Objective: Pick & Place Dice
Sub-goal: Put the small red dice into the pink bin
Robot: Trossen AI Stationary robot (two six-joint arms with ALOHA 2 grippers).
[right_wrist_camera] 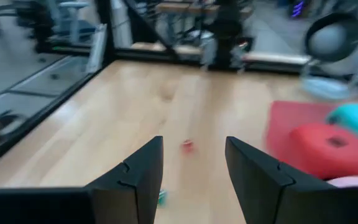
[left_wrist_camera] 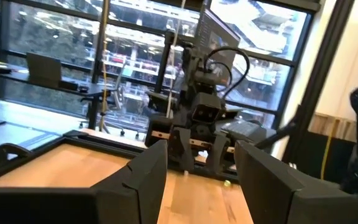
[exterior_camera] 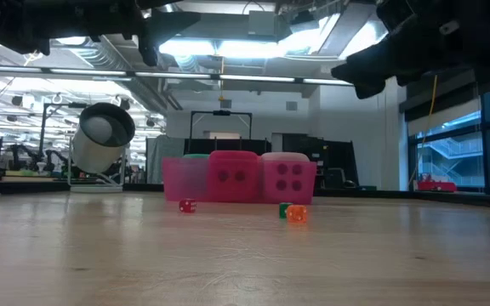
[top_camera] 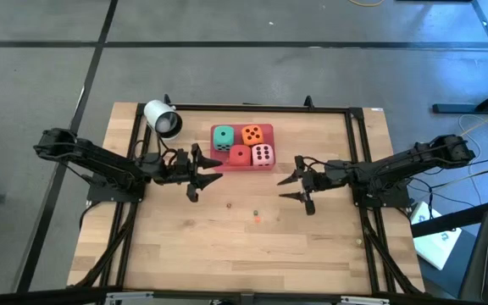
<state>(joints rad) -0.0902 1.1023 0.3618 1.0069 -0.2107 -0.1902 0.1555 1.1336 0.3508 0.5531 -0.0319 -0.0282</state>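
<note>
At twelve o'clock between my empty, spread grippers, left (top_camera: 200, 174) and right (top_camera: 298, 185), the dice (top_camera: 242, 145) sit packed, so grabbing one risks nudging its neighbours.

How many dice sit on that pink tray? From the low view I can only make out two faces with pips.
Observer: Four, seen from above: a teal die, an orange die, a red die and a pale pink die, two by two on the pink tray.
Operator: Is an arm holding one?
Observer: No. The left gripper hangs beside the tray, fingers open and empty.
Operator: And the other?
Observer: The right gripper is on the tray's other side, fingers also open and empty.
</note>
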